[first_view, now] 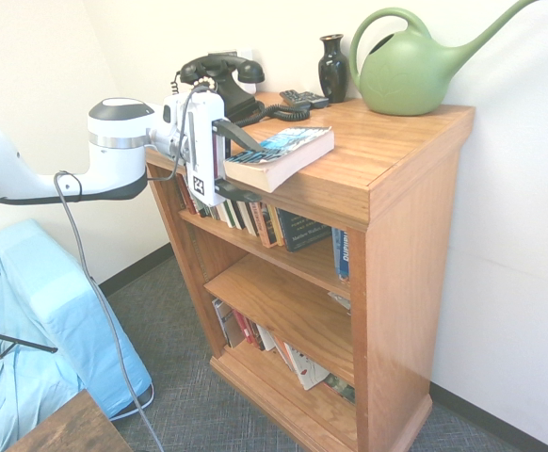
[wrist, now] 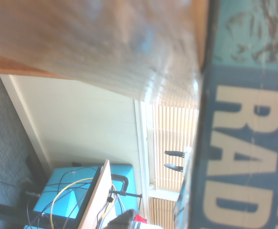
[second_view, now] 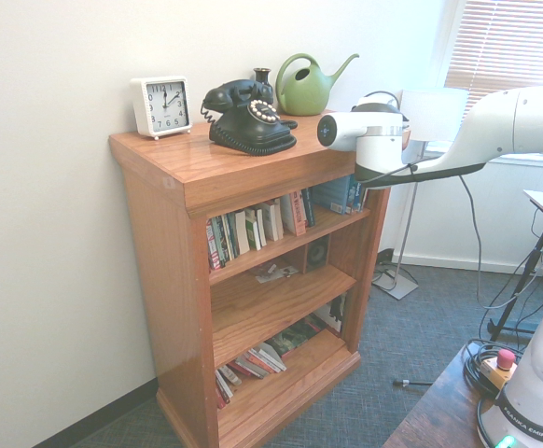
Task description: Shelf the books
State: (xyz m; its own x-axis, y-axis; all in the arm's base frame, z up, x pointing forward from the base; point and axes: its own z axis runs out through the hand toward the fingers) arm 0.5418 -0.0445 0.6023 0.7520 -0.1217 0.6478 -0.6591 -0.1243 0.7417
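Book (first_view: 283, 155) sits flat on the shelf (first_view: 396, 141) top at the open claw, apparently to be lifted for reshelving below.

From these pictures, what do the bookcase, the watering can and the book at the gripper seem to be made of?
The bookcase looks like varnished wood: orange-brown, visible grain, slight sheen. The watering can seems moulded plastic: even matte green, soft rounded form. The book at the end effector appears to be a paperback: thin printed cover, cream paper page edges.
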